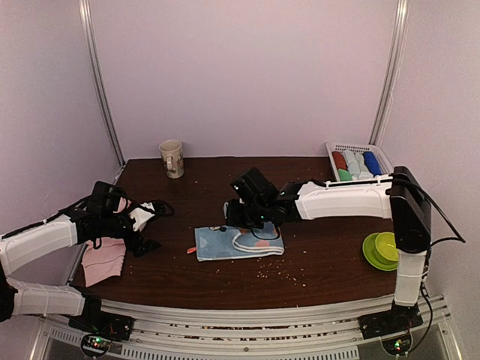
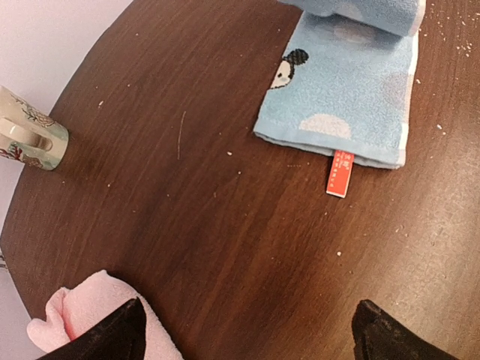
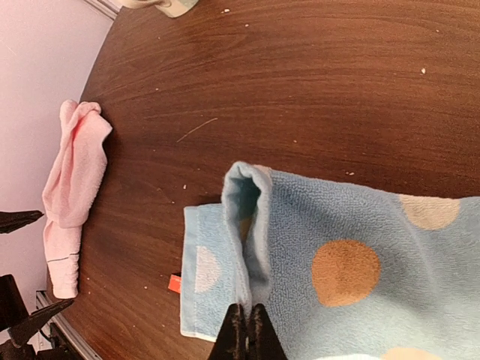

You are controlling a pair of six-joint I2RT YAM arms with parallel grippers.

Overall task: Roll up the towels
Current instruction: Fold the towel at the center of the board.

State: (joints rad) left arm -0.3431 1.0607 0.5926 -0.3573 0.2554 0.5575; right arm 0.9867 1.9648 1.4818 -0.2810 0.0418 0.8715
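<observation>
1. Pictured mid-bench: the right hand (image 3: 246, 321), fingers pressed together, tips set at the raised, doubled-over lip of a light blue terry towel with orange and white dots (image 3: 341, 259). Cloth nipped between them.
2. Directly ahead of that hand: the towel's fold, running straight away from the fingertips across the cloth's short side. To the hand's right, the doubled part with the dots. To its left, a flat double-layer strip ending in a small red sewn-in tag (image 3: 174, 283).
3. Long axis of the blue towel: side to side along the dark brown wooden bench (image 1: 315, 262), so crosswise to the right hand's reach. Likely direction of further rolling, judged from that: leftward from the hand, toward the tagged end.
4. Well apart from the blue towel, out past its tagged end: the left hand (image 2: 247, 334), fingers spread wide, holding nothing, hanging above bare wood. Just beside one of its fingertips: a crumpled pale pink fabric towel (image 2: 71, 319), not rolled.
5. Nearer arm for the blue towel: plainly the right, set on it. Nearer for the pink: the left, with the cloth at its own fingertip.
6. Far beyond the left hand, at the bench's back edge: a pale patterned ceramic mug (image 1: 172, 157). Behind the right arm, at the back right corner: a white slatted plastic basket (image 1: 356, 145) with coloured rolls inside.
</observation>
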